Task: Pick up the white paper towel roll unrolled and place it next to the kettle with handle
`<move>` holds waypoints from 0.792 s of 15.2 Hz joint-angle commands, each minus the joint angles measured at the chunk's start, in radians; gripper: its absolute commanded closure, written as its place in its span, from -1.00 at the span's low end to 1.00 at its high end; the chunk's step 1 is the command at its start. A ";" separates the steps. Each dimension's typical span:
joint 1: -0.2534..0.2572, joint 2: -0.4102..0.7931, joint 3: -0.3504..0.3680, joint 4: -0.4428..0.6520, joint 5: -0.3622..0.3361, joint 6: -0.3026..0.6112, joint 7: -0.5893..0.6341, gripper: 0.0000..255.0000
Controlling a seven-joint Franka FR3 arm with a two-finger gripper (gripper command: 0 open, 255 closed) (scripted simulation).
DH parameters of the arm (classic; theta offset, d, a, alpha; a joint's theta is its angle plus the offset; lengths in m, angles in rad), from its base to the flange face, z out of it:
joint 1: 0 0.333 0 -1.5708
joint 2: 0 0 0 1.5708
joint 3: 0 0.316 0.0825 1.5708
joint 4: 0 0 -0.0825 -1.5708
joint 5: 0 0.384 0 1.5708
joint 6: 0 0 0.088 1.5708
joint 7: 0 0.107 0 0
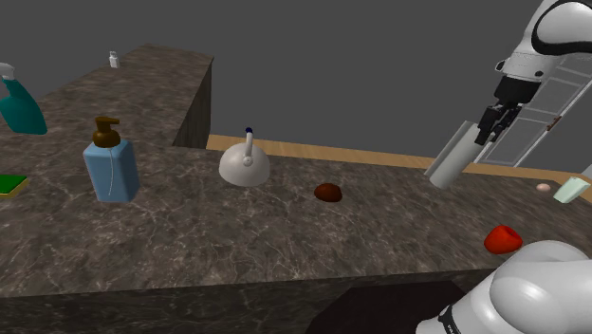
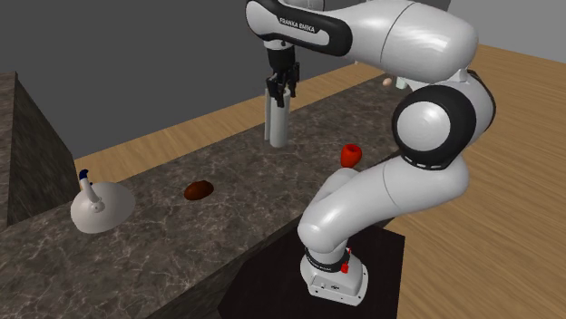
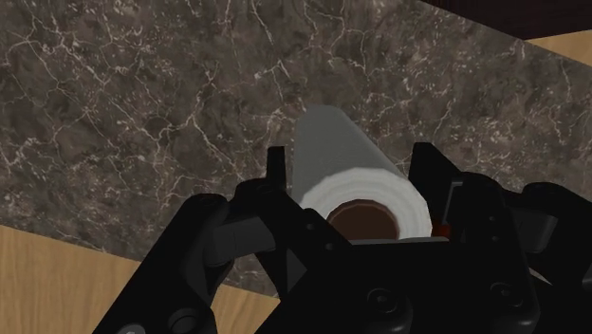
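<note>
Black fingers (image 3: 432, 176) pinch top end of white paper towel roll (image 3: 332, 152), so roll hangs tilted over dark stone counter (image 1: 190, 237). Shoulder view, left to right: pale round kettle with thin handle (image 1: 244, 166), small brown lump (image 1: 328, 193), then roll (well apart from kettle). Likely next: carry roll toward kettle.

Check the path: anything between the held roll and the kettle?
One thing: a small brown lump lies on the counter between the roll, clasped in the gripper, and the kettle. It is low, so carrying the roll over it looks feasible. The red item sits off that line.
</note>
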 commanded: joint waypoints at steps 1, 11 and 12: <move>0.003 0.011 0.004 0.035 0.004 -0.024 -0.004 1.00; 0.013 0.069 0.017 0.213 0.022 -0.144 -0.029 1.00; 0.014 0.076 0.017 0.233 0.023 -0.156 -0.032 1.00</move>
